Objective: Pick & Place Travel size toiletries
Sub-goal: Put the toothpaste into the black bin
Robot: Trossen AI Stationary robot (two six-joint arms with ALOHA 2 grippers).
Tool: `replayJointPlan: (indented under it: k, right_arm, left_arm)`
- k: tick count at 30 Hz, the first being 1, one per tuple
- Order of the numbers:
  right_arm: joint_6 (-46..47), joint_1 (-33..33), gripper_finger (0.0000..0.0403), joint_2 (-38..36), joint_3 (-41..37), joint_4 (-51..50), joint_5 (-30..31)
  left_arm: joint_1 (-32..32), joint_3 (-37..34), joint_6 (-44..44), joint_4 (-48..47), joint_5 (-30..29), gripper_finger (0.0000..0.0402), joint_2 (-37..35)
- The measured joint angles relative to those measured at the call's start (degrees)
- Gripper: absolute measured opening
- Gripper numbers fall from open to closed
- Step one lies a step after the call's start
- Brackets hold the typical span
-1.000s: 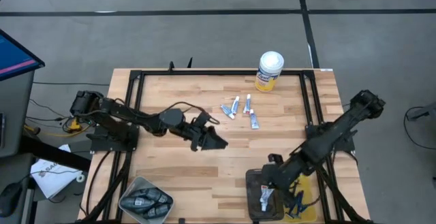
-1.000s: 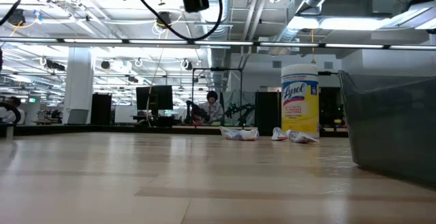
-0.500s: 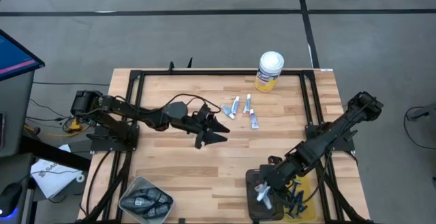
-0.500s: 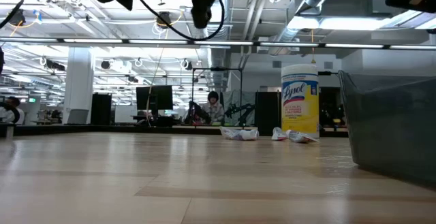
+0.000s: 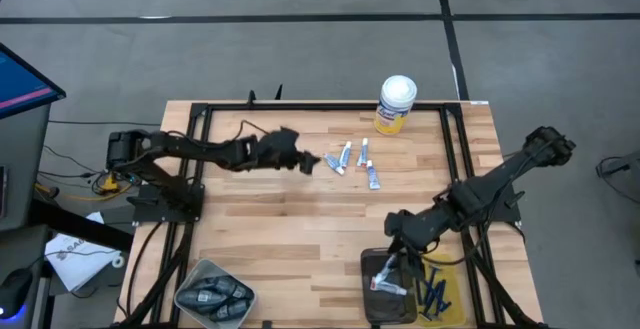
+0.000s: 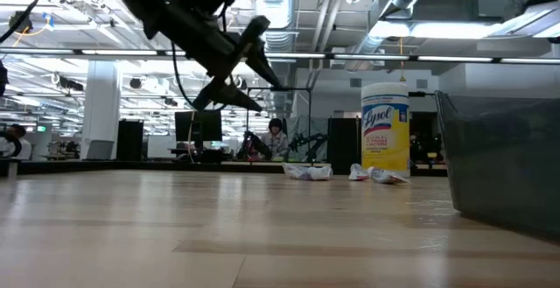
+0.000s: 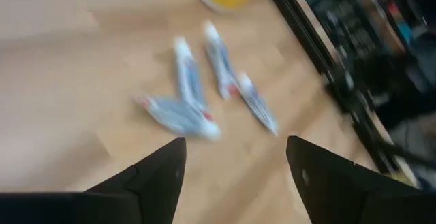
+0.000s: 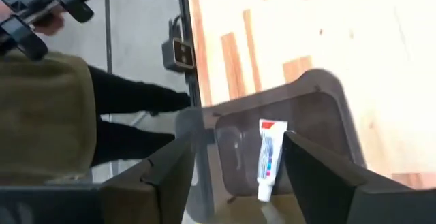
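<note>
Several small white tubes (image 5: 350, 161) with blue and red marks lie flat on the wood at the table's far middle; they also show as tubes (image 7: 187, 94) in the left wrist view. My left gripper (image 5: 310, 162) hovers open just left of them, fingers aimed their way, gripper (image 7: 235, 176) touching nothing. Two more white tubes lie in the brown tray (image 5: 375, 264) at the near right. My right gripper (image 5: 400, 247) stands open above that tray, gripper (image 8: 235, 183) clear of the tubes. Dark blue razors (image 5: 435, 294) lie beside the tray.
A yellow canister (image 5: 396, 104) with a white lid stands at the far edge behind the tubes. A metal tray (image 5: 213, 294) with dark grey pieces sits at the near left corner. Black frame rails (image 5: 455, 159) run along the table's sides. A person's legs show past the table edge in the right wrist view.
My right gripper has let go of the white tube, which now lies in the brown tray, and has risen and drawn back toward the far edge. My left gripper has swung toward the far edge and come down beside the loose tubes.
</note>
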Motion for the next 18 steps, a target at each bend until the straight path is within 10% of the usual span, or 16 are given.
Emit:
replayJointPlan:
  k: [18]
  right_arm:
    - [-0.02,-2.31,0.0183,-0.78,0.0,-0.01,1.18]
  left_arm:
    - [6.34,6.09,34.08,0.73,9.66,0.025,6.48]
